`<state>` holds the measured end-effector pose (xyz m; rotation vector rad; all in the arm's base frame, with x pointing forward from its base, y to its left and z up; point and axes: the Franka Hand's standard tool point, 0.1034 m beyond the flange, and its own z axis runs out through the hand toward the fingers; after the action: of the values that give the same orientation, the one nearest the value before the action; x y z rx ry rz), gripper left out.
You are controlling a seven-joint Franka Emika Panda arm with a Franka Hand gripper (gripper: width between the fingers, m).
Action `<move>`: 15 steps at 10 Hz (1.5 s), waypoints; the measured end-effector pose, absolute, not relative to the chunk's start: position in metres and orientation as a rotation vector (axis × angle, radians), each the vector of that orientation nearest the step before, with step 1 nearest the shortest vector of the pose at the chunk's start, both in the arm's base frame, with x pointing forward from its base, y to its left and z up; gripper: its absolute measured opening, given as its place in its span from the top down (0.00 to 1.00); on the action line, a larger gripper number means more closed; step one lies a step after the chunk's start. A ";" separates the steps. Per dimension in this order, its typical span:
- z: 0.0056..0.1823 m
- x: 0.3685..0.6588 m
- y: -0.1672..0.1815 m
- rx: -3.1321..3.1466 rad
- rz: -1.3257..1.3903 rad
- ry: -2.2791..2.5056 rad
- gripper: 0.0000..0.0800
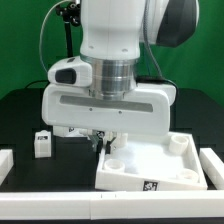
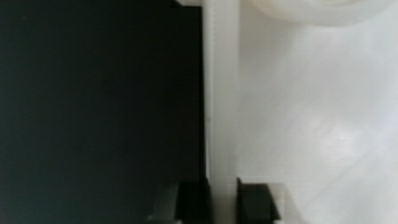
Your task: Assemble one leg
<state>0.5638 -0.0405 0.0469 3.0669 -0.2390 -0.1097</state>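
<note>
The large white square tray-like panel with round corner sockets [image 1: 165,160] is held by its rim wall, probably so that it can be steadied or shifted before a post is fitted. The two-finger gripper [image 1: 100,143] is closed narrowly, and in the wrist view the wall fills the gap between its dark fingers [image 2: 262,203]. The leg [image 1: 42,146], a small white rectangular block, is left untouched on the black table [image 1: 20,110]. It stands at nine o'clock from the gripper, well apart, with a black-and-white tag on one face.

open black table [image 1: 25,115] around the leg [image 1: 42,146], tray panel [image 1: 130,178] wall wedged inside end effector [image 1: 101,148]
</note>
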 end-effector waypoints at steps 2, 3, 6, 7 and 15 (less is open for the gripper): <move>0.053 0.567 -0.037 3.075 -0.102 -0.271 0.93; 0.058 0.572 -0.033 3.079 -0.099 -0.271 0.93; 0.060 0.575 -0.023 3.082 -0.104 -0.273 0.93; 0.063 0.576 -0.022 3.085 -0.101 -0.274 0.93; 0.085 0.572 -0.045 3.117 0.003 -0.314 0.93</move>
<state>0.5720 -0.0451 0.0851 3.1174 -0.3138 0.0032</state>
